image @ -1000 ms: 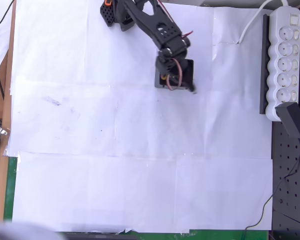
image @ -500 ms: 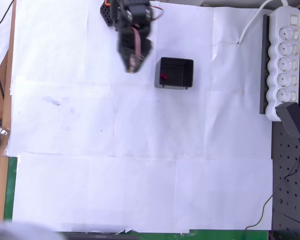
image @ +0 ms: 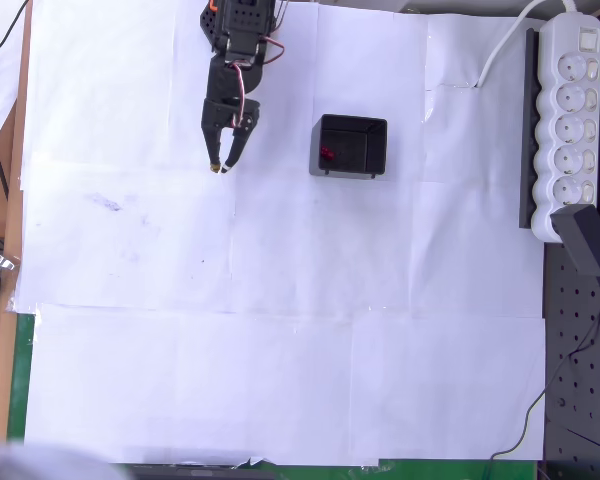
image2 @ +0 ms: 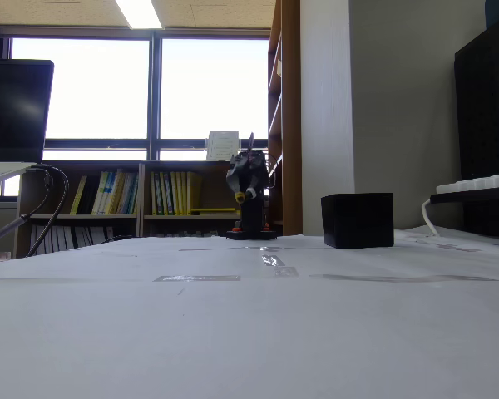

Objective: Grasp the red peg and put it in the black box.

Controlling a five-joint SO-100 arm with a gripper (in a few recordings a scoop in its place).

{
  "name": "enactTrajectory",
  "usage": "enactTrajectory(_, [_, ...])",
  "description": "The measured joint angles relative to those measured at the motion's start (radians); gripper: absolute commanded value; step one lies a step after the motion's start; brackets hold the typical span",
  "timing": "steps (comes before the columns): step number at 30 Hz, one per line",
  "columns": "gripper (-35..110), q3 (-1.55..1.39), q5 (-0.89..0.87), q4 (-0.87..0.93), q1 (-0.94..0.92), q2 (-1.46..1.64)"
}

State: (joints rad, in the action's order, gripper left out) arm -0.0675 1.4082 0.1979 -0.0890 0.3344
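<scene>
Since half a second ago your gripper (image: 223, 165) is swinging further from the black box (image: 349, 146), fingers parted, empty. Red peg (image: 327, 154) is lying inside, to your left; you're retracting, nothing left to place.

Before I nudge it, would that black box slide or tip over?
The black box sits low and squat on flat white paper, so it would probably slide, not tip. It looks like thin plastic, holding just the red peg, so it is likely light.
</scene>
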Motion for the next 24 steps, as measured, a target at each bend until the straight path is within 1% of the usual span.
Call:
enactTrajectory(5, [0,0.048,0.043,0.037,0.018,-0.167])
enactTrajectory(8, [0,0.048,0.06,0.126,0.023,-0.236])
enactTrajectory(12, [0,0.048,0.087,0.345,0.029,-0.311])
enactTrajectory(18, [0,0.048,0.104,0.741,0.032,-0.417])
enactTrajectory(24, [0,0.048,0.11,1.06,0.032,-0.471])
